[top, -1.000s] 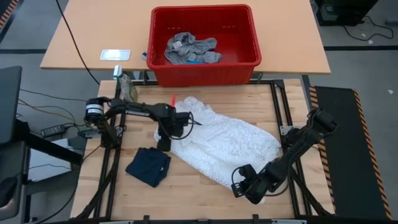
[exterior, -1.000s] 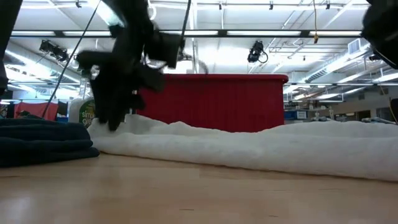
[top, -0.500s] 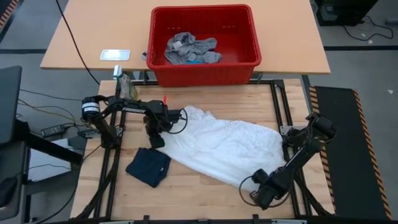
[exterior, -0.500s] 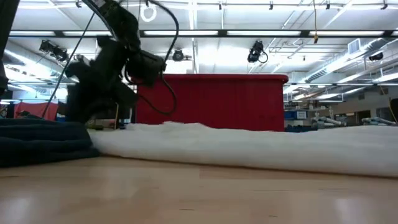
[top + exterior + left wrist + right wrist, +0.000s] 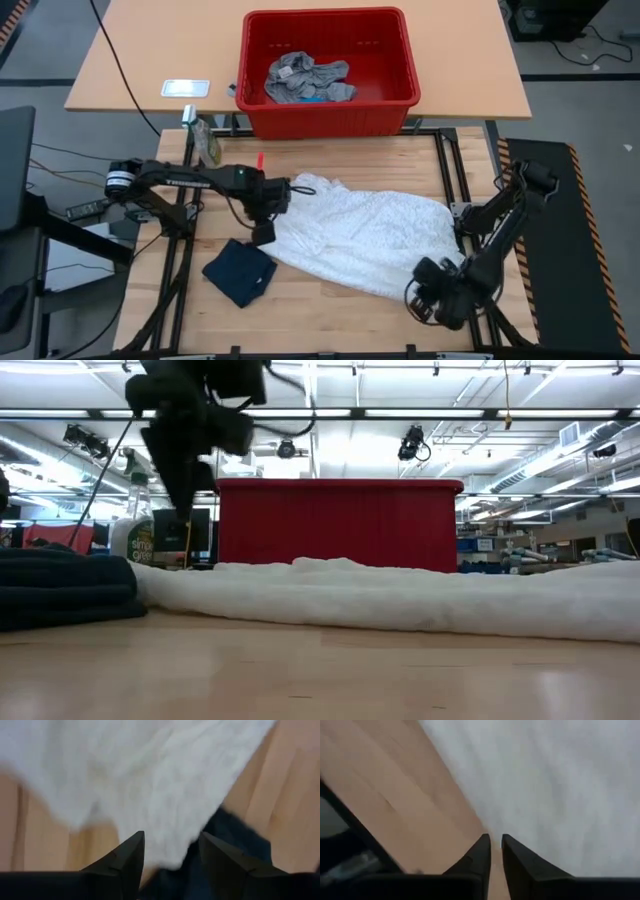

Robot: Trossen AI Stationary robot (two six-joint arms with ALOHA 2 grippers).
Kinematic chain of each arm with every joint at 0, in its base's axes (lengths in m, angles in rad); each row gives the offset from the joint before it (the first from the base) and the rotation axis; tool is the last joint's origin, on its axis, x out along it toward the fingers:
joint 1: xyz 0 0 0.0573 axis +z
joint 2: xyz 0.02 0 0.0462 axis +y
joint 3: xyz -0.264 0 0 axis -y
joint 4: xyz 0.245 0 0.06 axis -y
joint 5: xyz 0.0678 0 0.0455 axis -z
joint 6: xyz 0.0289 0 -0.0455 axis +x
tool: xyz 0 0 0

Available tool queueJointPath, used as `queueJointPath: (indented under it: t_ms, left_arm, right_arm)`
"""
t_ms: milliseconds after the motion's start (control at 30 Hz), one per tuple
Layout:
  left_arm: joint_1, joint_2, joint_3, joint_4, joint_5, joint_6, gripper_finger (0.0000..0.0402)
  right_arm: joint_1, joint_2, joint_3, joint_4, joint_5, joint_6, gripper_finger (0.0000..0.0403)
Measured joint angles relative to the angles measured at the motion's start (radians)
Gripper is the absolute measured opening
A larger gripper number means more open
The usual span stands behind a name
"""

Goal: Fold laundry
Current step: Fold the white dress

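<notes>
A white lacy garment (image 5: 360, 235) lies spread flat across the middle of the wooden table and shows as a low white ridge (image 5: 400, 595) in the low view. A folded dark navy garment (image 5: 238, 268) rests on the table by its near-left side. My left gripper (image 5: 265, 228) hangs open above the white garment's left edge; its wrist view shows white cloth (image 5: 150, 780) and navy cloth (image 5: 235, 840) beneath the open fingers (image 5: 170, 855). My right gripper (image 5: 432, 300) is slightly open and opening at the garment's near-right edge, its tips (image 5: 496, 847) over bare wood beside the white cloth (image 5: 555, 780).
A red plastic basket (image 5: 330, 118) stands on the far table and holds grey garments (image 5: 305, 78) with a bit of bright blue (image 5: 318, 98). A green-labelled bottle (image 5: 205, 140) stands at the far-left corner. Bare wood shows along the near edge (image 5: 330, 320).
My left gripper has risen from the white garment's left edge and shifted slightly toward the near edge. My right gripper has moved along the near side toward the table's right edge. The white garment's far-left corner has drawn toward the near side, and its near-right part now reaches farther right.
</notes>
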Motion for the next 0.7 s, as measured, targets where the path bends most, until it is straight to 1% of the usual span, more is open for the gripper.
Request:
queueJointPath:
  t_ms: [33,67,133,200,267,400,500,567,633,700]
  left_arm:
    - [-0.008,0.002,-0.004,0.042,-0.003,0.042,0.0192]
    - [-0.019,0.010,-0.006,0.081,-0.004,0.086,0.0192]
    - [-0.040,0.021,-0.011,0.174,-0.008,0.183,0.0192]
    - [-0.058,0.031,-0.021,0.230,-0.014,0.272,0.0192]
    - [-0.072,0.035,-0.021,0.285,-0.017,0.340,0.0192]
    - [-0.081,0.035,-0.021,0.316,-0.018,0.434,0.0192]
    - [-0.080,0.035,-0.021,0.313,-0.019,0.433,0.0192]
    - [-0.078,0.035,-0.021,0.309,-0.029,0.424,0.0192]
    - [-0.075,0.035,-0.021,0.304,-0.042,0.427,0.0192]
    - [-0.071,0.035,-0.021,0.300,-0.042,0.441,0.0192]
  right_arm:
    - [-0.024,-0.003,0.000,0.014,0.030,-0.110,0.0064]
    - [-0.054,-0.001,0.000,0.041,0.036,-0.238,0.0069]
    - [-0.126,0.019,0.000,0.099,0.014,-0.494,0.0081]
    - [-0.208,0.047,0.000,0.152,0.005,-0.679,0.0094]
    - [-0.290,0.075,0.001,0.215,0.019,-0.813,0.0108]
    - [-0.443,0.128,0.001,0.373,0.069,-1.048,0.0140]
    - [-0.542,0.189,0.003,0.570,0.067,-1.266,0.0162]
    - [-0.601,0.256,0.007,0.704,0.048,-1.403,0.0172]
    - [-0.649,0.325,0.043,0.757,0.037,-1.466,0.0176]
    - [-0.682,0.383,0.101,0.760,0.037,-1.505,0.0176]
